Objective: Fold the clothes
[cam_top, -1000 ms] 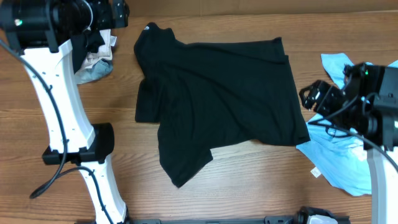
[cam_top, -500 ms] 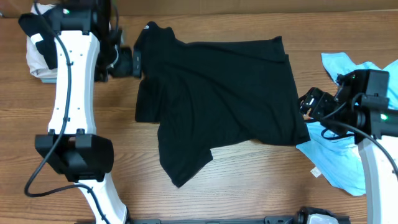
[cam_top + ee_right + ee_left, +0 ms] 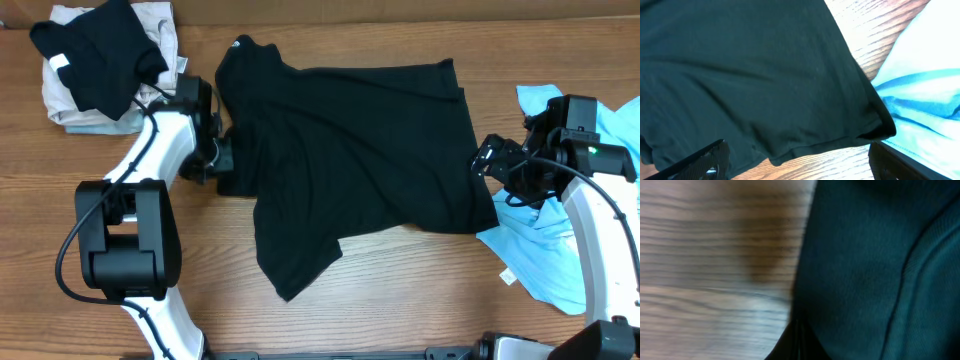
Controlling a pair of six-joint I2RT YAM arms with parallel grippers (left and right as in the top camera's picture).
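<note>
Wood-grain table point(image 3: 400, 290), rumpled black T-shirt point(image 3: 350, 160), right claw point(image 3: 797, 152) spread over hem, left claw point(image 3: 222, 158) closed.

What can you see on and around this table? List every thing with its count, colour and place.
black T-shirt: one, black, spread out mid-table
light blue T-shirt: one, light blue, crumpled at the right edge
folded black piece: one, black, on top of the far-left pile
pale pieces: count unclear, beige-white, under the folded black piece
table: one, brown wood, beneath everything
left gripper: one, black, at the black T-shirt's left edge
right gripper: one, black, open, at its right edge
</note>
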